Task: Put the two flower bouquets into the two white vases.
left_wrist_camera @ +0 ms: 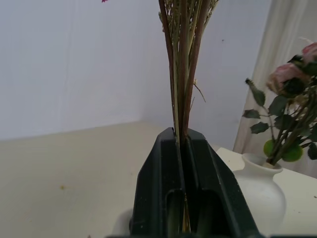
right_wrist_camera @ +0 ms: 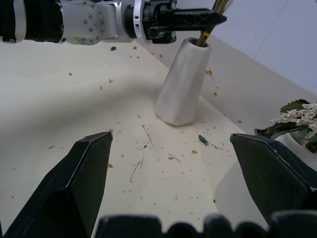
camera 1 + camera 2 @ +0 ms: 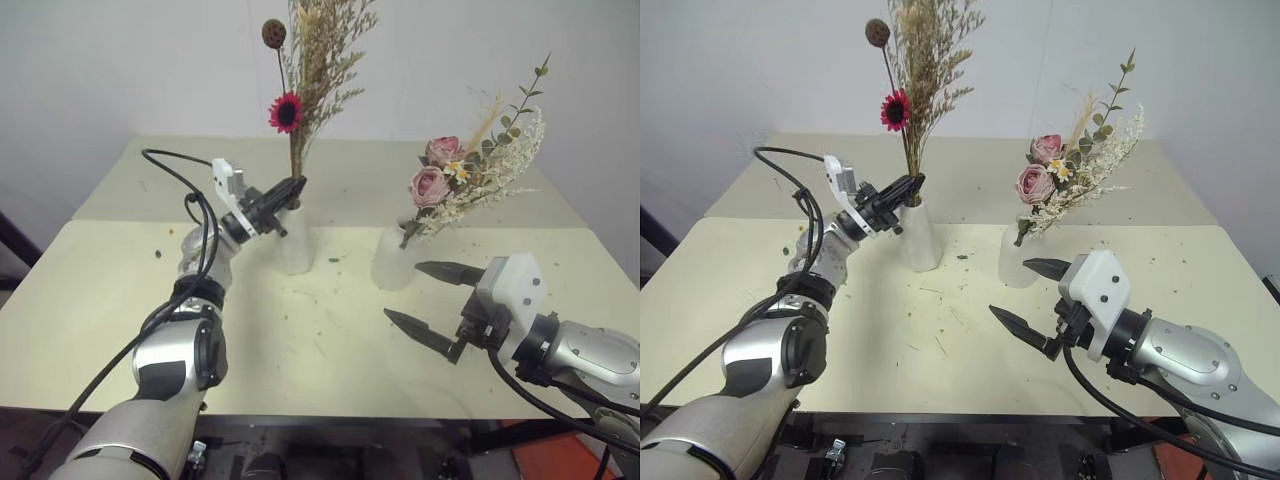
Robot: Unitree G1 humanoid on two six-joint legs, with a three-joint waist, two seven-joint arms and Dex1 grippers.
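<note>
The left claw [image 3: 292,188] is clenched on the stems of the slim bouquet [image 3: 305,75], just above the mouth of the tall cone vase [image 3: 296,240]; the stems run down into that mouth, as the right wrist view shows. The bouquet stands nearly upright, with a red daisy-like flower [image 3: 286,112] and a brown seed ball [image 3: 274,34] beside tan grasses. The right claw [image 3: 425,300] is released, its two black fingers spread wide and grasping nothing, held above the surface [image 3: 100,300] just in front of the shorter bottle-shaped vase [image 3: 393,260]. That vase holds the fuller bouquet [image 3: 470,170], which leans toward the robot's right, with two pink roses [image 3: 430,185], cream sprigs and green eucalyptus. The two vases stand near each other on the pale surface, the cone on the robot's left. Small plant debris [image 2: 141,166] lies scattered on the surface around the vases.
</note>
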